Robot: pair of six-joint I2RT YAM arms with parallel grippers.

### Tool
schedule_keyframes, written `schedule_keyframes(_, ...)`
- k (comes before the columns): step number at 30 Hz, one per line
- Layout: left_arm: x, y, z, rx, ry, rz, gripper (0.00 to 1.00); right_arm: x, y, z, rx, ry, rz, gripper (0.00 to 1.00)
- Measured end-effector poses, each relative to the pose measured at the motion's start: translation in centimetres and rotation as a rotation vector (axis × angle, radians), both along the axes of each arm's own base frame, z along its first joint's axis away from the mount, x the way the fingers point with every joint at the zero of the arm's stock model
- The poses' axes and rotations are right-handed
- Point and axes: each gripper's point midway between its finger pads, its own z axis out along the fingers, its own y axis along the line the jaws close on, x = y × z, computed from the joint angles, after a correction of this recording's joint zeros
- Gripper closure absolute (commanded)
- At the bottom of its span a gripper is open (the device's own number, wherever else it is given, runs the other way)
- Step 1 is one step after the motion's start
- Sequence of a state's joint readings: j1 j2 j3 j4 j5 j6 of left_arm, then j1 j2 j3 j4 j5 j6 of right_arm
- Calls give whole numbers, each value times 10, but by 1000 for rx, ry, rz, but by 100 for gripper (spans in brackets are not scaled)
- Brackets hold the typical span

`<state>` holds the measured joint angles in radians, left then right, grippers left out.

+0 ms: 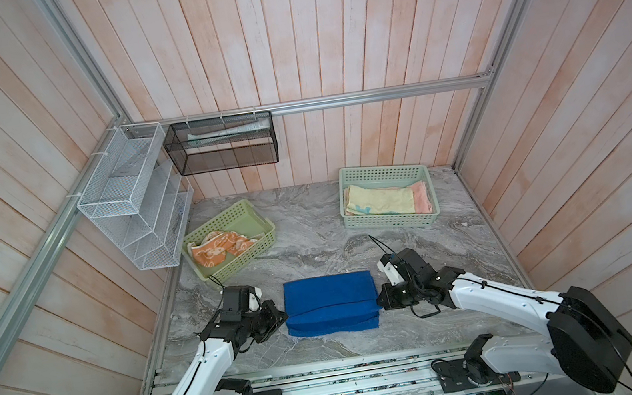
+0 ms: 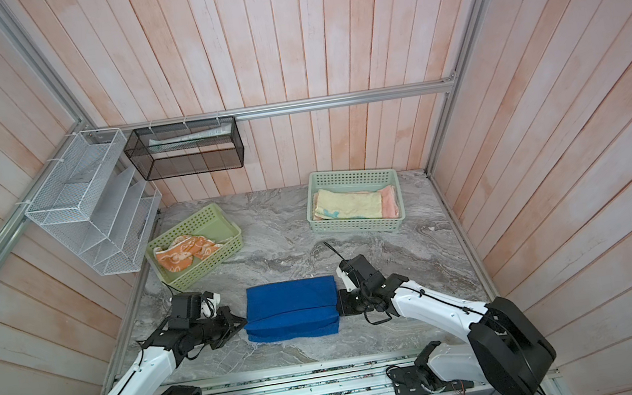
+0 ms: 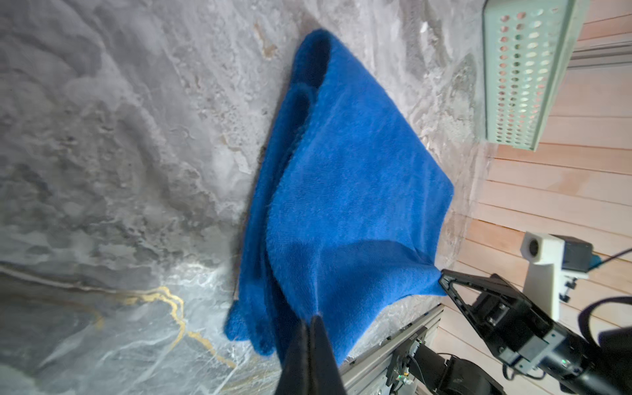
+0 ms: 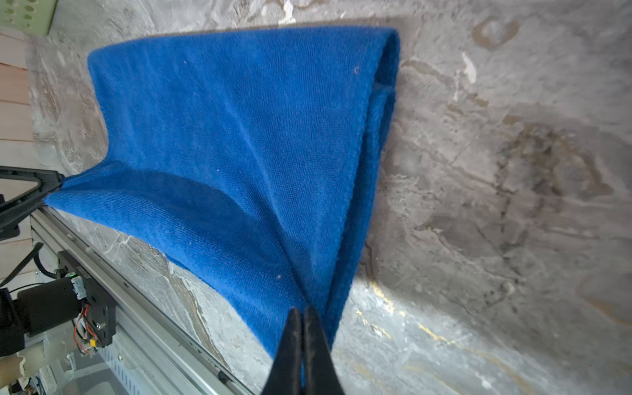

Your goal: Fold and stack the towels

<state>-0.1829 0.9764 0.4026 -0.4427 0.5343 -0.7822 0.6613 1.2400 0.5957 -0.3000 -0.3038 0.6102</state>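
A royal blue towel (image 1: 331, 303) (image 2: 292, 309) lies folded in the middle of the marble table, its upper layer lifted along the near edge. My left gripper (image 1: 284, 318) (image 3: 313, 319) is shut on the towel's left end, and the cloth (image 3: 342, 188) is drawn to a point at its tips. My right gripper (image 1: 380, 300) (image 4: 302, 311) is shut on the right end of the blue cloth (image 4: 239, 136). An orange towel (image 1: 221, 249) lies crumpled in the left green basket (image 1: 232, 269). A pale yellow towel (image 1: 379, 200) and a pink towel (image 1: 422, 196) lie folded in the right basket (image 1: 389, 219).
A white wire rack (image 1: 130, 199) hangs on the left wall and a black mesh basket (image 1: 225, 144) on the back rail. An aluminium rail (image 1: 331, 377) with both arm bases runs along the table's front edge. Wooden walls close in three sides.
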Motion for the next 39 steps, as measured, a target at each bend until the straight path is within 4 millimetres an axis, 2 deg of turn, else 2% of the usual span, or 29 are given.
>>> schedule_keyframes(2, -2, 5, -5, 29, 26, 19, 64, -3, 1, 1, -1, 6, 5, 64)
schedule_keyframes(4, -2, 13, -5, 75, 33, 46, 63, -5, 0, 4, -3, 9, 11, 61)
schedule_keyframes(9, 18, 23, 25, 130, -83, 95, 64, 0, -2, 28, 15, -56, -5, 59)
schedule_keyframes(12, 24, 17, 29, 136, -101, 68, 65, 5, -2, 30, 11, -76, -15, 59)
schedule_keyframes(18, 19, -25, 5, 182, -17, -129, 64, 14, 11, 2, -45, 1, 10, 60)
schedule_keyframes(21, 16, -41, -7, 206, 10, -197, 56, 5, 19, -16, -84, 52, 48, 60)
schedule_keyframes(24, 10, -43, -22, 233, 59, -216, 54, -9, 24, -29, -108, 100, 79, 60)
schedule_keyframes(27, 9, -39, -31, 263, 83, -211, 52, -17, 25, -31, -108, 119, 78, 59)
schedule_keyframes(30, 12, -35, -29, 291, 71, -208, 50, -15, 24, -25, -100, 111, 52, 50)
schedule_keyframes(31, 14, -34, -28, 305, 65, -206, 50, -13, 23, -23, -100, 101, 42, 43)
schedule_keyframes(32, 16, -32, -26, 319, 59, -204, 50, -11, 21, -19, -103, 91, 21, 29)
schedule_keyframes(33, 19, -31, -23, 331, 47, -202, 50, -9, 18, -16, -103, 85, -2, 24)
schedule_keyframes(36, 30, -33, -12, 342, 7, -206, 49, 0, 11, -11, -100, 80, -67, 21)
schedule_keyframes(39, 36, -39, -6, 335, -31, -219, 50, 4, 6, -15, -103, 107, -122, 21)
